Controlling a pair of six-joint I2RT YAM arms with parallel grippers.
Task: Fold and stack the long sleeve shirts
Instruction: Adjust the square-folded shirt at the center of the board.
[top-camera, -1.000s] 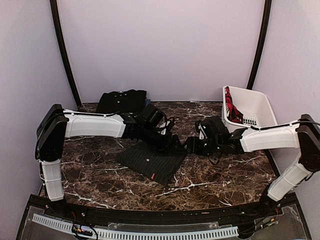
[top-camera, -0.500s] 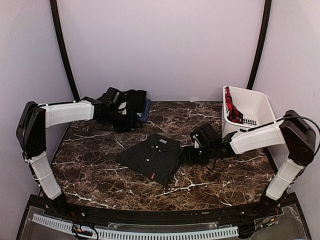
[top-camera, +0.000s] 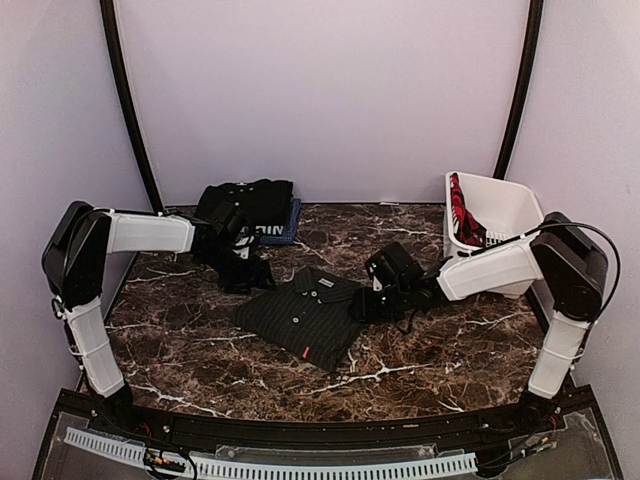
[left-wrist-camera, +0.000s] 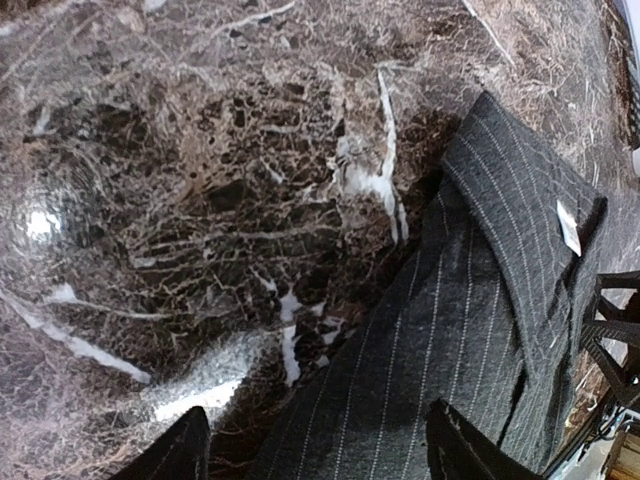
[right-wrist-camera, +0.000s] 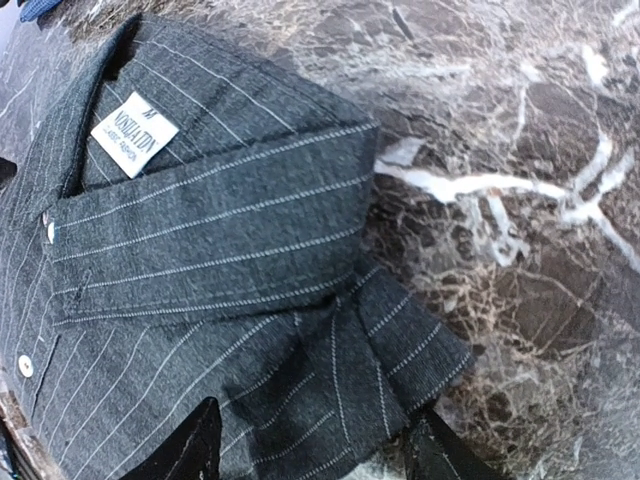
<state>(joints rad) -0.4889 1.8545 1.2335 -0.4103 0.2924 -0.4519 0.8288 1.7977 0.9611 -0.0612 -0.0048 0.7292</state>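
Folded pinstriped shirt (top-camera: 305, 318): likely soft, limp; pinch a doubled edge. Left claw (left-wrist-camera: 318, 418) gapes beside it, right claw (right-wrist-camera: 317, 415) over its edge, both empty.

Pale lilac walls (top-camera: 320, 100) at back and both sides. Black curved poles (top-camera: 128, 120) in the back corners. Glossy dark-brown marble table (top-camera: 450, 345), white-veined, catching light. White slotted strip (top-camera: 300, 468) along near edge.
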